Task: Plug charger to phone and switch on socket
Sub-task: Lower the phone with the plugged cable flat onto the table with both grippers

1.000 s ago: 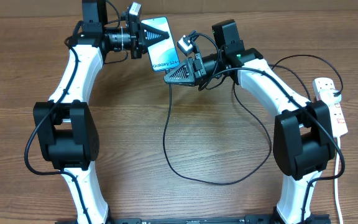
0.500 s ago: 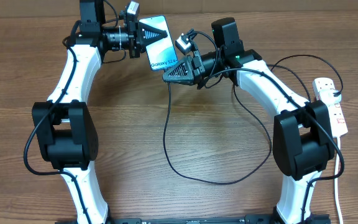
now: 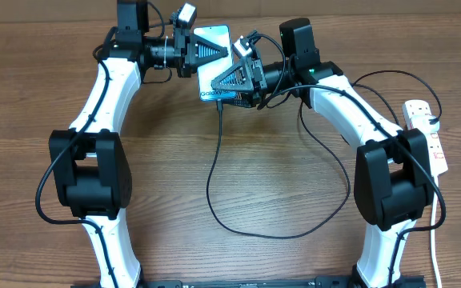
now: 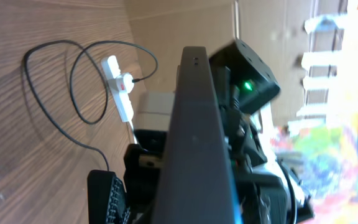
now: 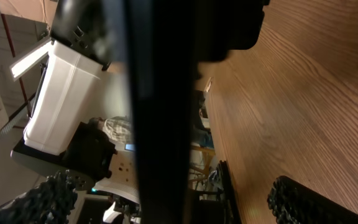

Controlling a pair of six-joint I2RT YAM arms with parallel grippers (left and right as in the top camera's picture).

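**Phone held between your 2 arms, charger at its lower end**
Your left gripper (image 3: 208, 53) pinches the phone (image 3: 217, 36) near the far side of the table (image 3: 166, 160). Your right gripper (image 3: 229, 80) lies against the phone's lower end; its pads (image 5: 48, 199) stand spread either side of a dark edge. The charger (image 3: 214, 176) hangs from there, loops across the wood and reaches the socket (image 3: 429, 136) at the right edge.
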